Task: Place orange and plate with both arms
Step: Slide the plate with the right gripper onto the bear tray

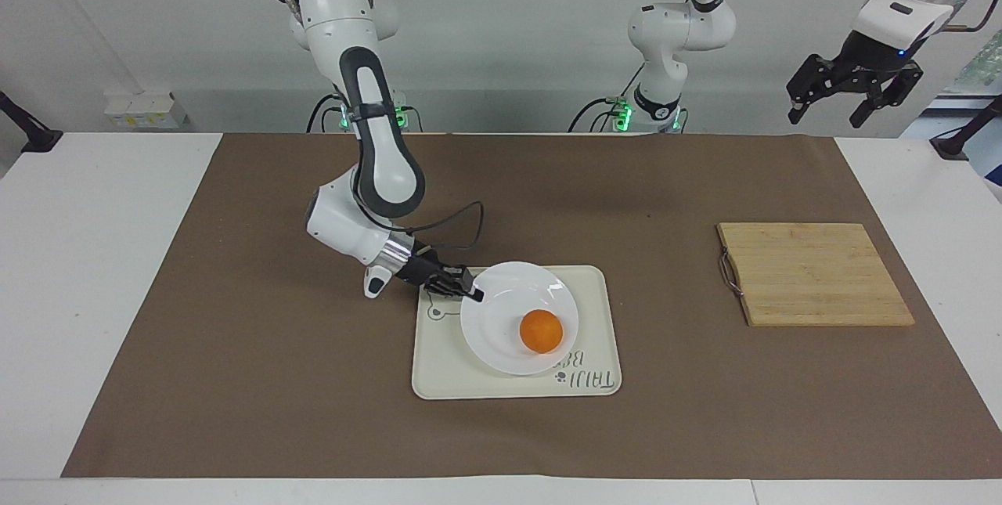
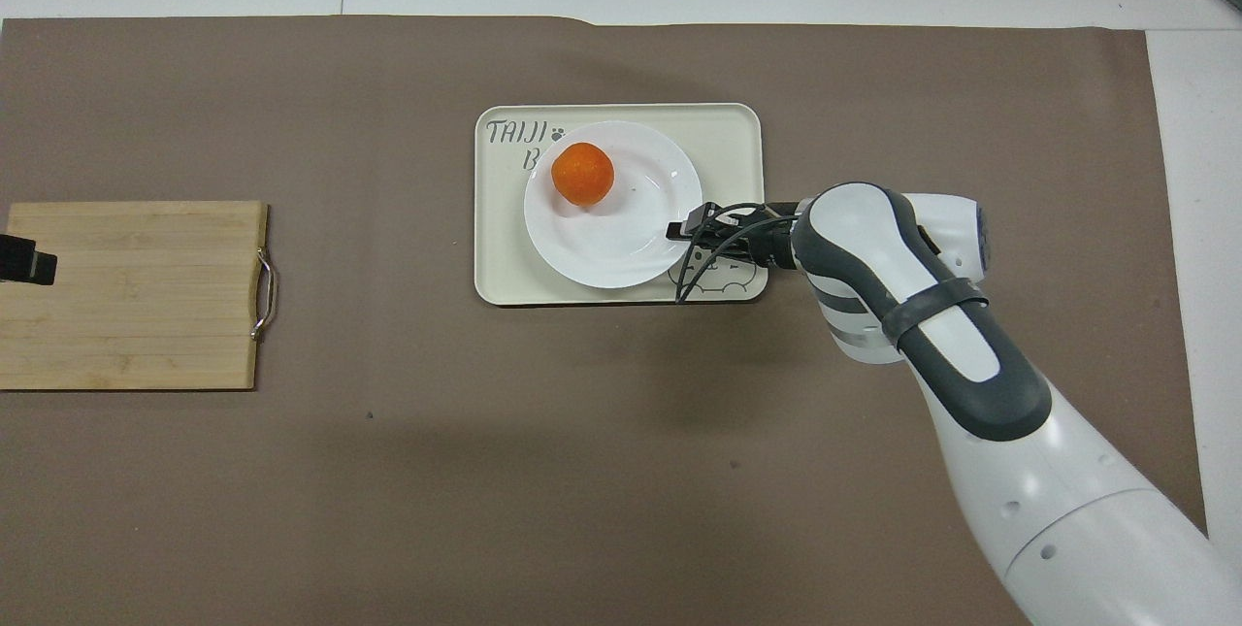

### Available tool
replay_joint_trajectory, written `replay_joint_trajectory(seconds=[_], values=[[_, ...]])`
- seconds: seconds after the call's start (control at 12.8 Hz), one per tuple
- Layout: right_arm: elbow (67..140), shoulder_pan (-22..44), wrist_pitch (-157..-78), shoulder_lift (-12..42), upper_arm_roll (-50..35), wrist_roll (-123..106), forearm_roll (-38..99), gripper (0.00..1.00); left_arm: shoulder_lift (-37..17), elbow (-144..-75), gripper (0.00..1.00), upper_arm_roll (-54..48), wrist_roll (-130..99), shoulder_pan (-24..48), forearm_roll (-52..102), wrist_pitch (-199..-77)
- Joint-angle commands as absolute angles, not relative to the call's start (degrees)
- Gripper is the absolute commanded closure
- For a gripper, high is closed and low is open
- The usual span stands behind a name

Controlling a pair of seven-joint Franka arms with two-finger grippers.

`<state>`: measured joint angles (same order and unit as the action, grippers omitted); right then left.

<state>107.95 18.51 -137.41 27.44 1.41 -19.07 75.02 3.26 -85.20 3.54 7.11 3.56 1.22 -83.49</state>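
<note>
Right gripper [image 1: 468,289] sits at the rim of the plate [image 1: 501,329]; its fingertips are at the rim, but whether they pinch it cannot be told. Left gripper [image 1: 853,90] waits high over the left arm's end of the table, fingers spread. Cutting board [image 1: 814,274] is cut off at the overhead view's edge. Plate rests on the tray [image 1: 595,309], hiding part of the lettering and bear print. Orange [image 1: 541,331] sits on the plate.
</note>
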Motion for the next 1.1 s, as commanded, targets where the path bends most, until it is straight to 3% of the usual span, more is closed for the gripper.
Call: replay_joint_trajectory(seconds=[0.0, 0.55, 1.02], values=[[107.67, 18.99, -139.92, 27.25, 1.32, -15.64, 75.32, 0.0, 4.39, -86.57, 0.0, 4.48, 7.21, 4.48, 1.67, -83.85], [103.18, 16.09, -139.48, 25.4, 2.72, -14.94, 55.93, 0.0, 4.39, -86.57, 0.0, 4.48, 7.21, 4.48, 1.67, -83.85], [103.18, 12.05, -137.04, 19.0, 4.39, -14.94, 32.39, 0.0, 4.39, -86.57, 0.0, 4.48, 7.21, 4.48, 1.67, -83.85]])
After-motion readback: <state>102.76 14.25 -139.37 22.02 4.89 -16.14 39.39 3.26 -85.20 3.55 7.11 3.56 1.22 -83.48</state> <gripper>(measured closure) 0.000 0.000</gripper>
